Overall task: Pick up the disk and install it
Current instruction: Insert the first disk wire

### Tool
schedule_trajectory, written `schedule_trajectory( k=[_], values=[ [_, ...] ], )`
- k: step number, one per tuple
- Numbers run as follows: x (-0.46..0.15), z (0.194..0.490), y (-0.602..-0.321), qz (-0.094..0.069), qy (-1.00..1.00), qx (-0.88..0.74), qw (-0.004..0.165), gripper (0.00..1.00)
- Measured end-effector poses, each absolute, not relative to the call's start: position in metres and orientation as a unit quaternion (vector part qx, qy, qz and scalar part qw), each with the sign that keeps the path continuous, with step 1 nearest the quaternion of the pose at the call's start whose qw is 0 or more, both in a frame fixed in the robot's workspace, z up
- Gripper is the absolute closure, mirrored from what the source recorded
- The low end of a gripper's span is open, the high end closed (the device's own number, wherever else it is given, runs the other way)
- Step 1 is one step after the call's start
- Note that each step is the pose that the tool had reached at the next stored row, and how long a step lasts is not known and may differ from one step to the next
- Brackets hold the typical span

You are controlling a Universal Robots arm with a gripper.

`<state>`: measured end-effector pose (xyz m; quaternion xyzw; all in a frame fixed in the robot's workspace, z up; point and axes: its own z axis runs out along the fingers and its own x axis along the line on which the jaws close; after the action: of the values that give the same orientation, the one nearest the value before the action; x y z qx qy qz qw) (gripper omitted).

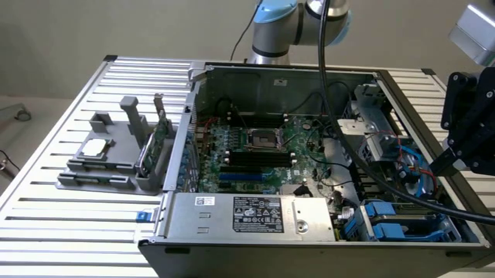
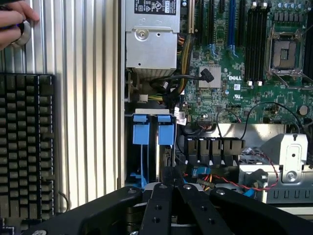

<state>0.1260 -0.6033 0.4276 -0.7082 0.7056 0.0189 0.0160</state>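
Two blue plastic carrier brackets [image 2: 141, 133] [image 2: 165, 133] stand side by side, edge-on, in the drive bay at the front corner of the open computer case [image 1: 232, 75]. The same brackets [image 1: 384, 215] show at the exterior view's lower right. The disk's silver body and white label are hidden between them. My gripper [image 2: 171, 171] hangs over the case just beside this bay, its black fingers [image 2: 166, 177] pressed together with nothing between them. In the exterior view the gripper [image 1: 450, 165] sits high at the right, above the case's side wall.
A grey fixture [image 1: 85, 174] on the slatted table [image 1: 46, 231] holds a square silver chip [image 1: 96, 147] and an upright green card [image 1: 159, 145]. A keyboard [image 2: 24, 147] lies beside the case, with a person's hand [image 2: 14, 22] above it. Cables [image 1: 340, 145] cross the motherboard [image 1: 255, 145].
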Motion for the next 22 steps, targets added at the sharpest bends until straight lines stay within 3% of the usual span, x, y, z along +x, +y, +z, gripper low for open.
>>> schedule_trajectory(
  k=[5,6,7,9,13,14,22],
  values=[
    [0.126,0.428,-0.603,0.019,0.706,-0.708,0.016,0.88],
    [0.126,0.428,-0.603,0.019,0.706,-0.708,0.016,0.76],
    [0.126,0.428,-0.603,0.019,0.706,-0.708,0.016,0.76],
    [0.126,0.428,-0.603,0.019,0.706,-0.708,0.016,0.64],
    [0.126,0.427,-0.603,0.019,0.706,-0.708,0.016,0.58],
    [0.126,0.427,-0.603,0.019,0.706,-0.708,0.016,0.52],
    [0.128,0.413,-0.601,0.019,0.706,-0.708,0.016,0.52]
  ],
)
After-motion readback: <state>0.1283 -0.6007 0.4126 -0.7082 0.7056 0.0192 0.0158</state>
